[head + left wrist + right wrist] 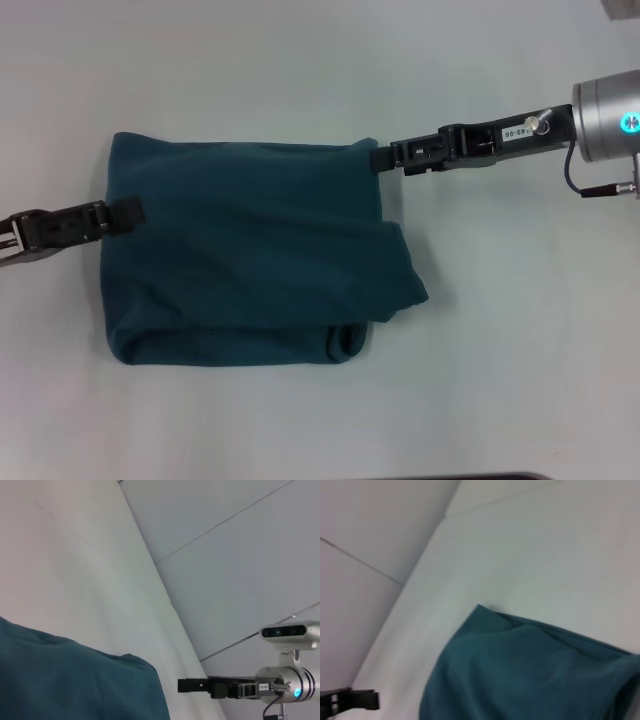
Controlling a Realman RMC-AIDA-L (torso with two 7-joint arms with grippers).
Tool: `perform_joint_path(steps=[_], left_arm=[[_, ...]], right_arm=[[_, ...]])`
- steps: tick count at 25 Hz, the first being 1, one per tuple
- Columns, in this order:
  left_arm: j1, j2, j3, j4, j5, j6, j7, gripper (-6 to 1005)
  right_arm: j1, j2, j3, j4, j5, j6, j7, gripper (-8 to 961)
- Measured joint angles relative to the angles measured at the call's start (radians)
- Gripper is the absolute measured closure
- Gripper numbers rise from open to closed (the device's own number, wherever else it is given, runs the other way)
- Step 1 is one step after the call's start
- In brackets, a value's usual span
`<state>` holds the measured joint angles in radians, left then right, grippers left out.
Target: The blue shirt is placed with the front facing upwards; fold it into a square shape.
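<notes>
Blue shirt (250, 250) lies folded into a rough square in the middle of the pale counter (500, 380), plain teal side up, with a loose flap sticking out at its right near corner. Left tool (128, 214) rests at the shirt's left edge, its tip on the cloth; it is open, not gripping. Farther back, right tool (380, 158) touches the far right corner, likewise open

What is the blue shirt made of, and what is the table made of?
The blue shirt looks like soft matte knit cloth, maybe cotton: it wrinkles, sags and folds in layers. The table looks hard and smooth, pale with a dull sheen, perhaps laminate or painted board; the exact material cannot be told.
</notes>
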<state>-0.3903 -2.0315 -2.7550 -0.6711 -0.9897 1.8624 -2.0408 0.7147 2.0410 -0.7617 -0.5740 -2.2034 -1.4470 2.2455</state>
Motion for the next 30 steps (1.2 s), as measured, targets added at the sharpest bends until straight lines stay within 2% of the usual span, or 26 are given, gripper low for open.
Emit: perform_joint_path(steps=[6,11,17,21,25,30], left_arm=[[0.003,0.001,0.002,-0.001,0.000,0.001,0.011,262],[0.001,0.000,0.001,-0.002,-0.001,0.000,0.012,261],[-0.014,-0.001,0.000,-0.002,-0.002,-0.007,0.011,261],[-0.026,-0.002,0.000,-0.002,-0.003,-0.012,0.009,261],[-0.033,-0.002,0.001,-0.002,-0.003,-0.014,0.005,260],[-0.037,0.000,0.000,-0.002,-0.003,-0.014,0.004,260]], right_arm=[[0.002,0.009,0.003,0.008,0.002,0.056,0.012,90],[0.007,0.030,0.008,0.008,0.014,0.065,0.010,90],[0.005,0.034,0.004,0.019,0.125,0.054,-0.003,91],[0.024,0.043,-0.008,0.089,0.132,0.149,-0.016,91],[0.045,0.045,-0.067,0.156,0.130,0.240,-0.024,91],[0.048,0.045,-0.092,0.161,0.130,0.268,-0.014,92]])
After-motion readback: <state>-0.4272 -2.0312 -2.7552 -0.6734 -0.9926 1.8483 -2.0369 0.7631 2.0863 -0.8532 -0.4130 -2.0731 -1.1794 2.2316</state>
